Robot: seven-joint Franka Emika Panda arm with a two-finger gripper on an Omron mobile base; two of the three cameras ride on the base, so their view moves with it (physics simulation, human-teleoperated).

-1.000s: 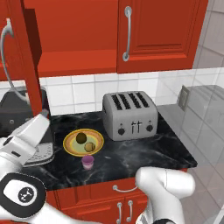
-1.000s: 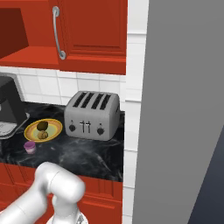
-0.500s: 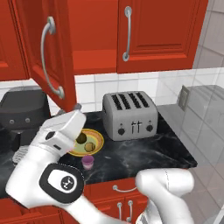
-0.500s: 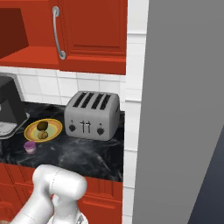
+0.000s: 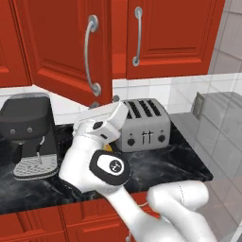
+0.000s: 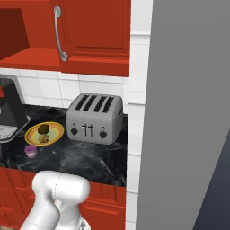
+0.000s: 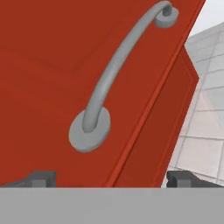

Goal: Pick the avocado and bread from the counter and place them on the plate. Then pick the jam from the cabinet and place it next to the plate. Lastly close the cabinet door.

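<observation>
The red cabinet door [image 5: 66,47] stands partly open, its silver bar handle [image 5: 90,54] facing me. My gripper [image 5: 105,102] is open at the door's lower edge. In the hand view the door [image 7: 52,65] and its handle [image 7: 109,78] are very close, and the open gripper [image 7: 111,179] straddles the door's edge with nothing held. The plate [image 6: 31,134] sits on the counter [image 6: 90,155] with the avocado [image 6: 43,129] and the bread [image 6: 43,139] on it. The jam [image 6: 30,150] stands just in front of the plate. The cabinet [image 6: 13,40] shows its red inside.
A silver toaster [image 5: 142,125] stands right of the plate. A black coffee machine [image 5: 28,134] sits at the counter's left. A second, closed red door [image 5: 170,38] hangs to the right. A tall grey panel [image 6: 188,112] bounds the counter on the right.
The cabinet door has swung well round towards shut, from edge-on to showing its front. My arm has risen and moved right with it, and now covers the plate in the left base view.
</observation>
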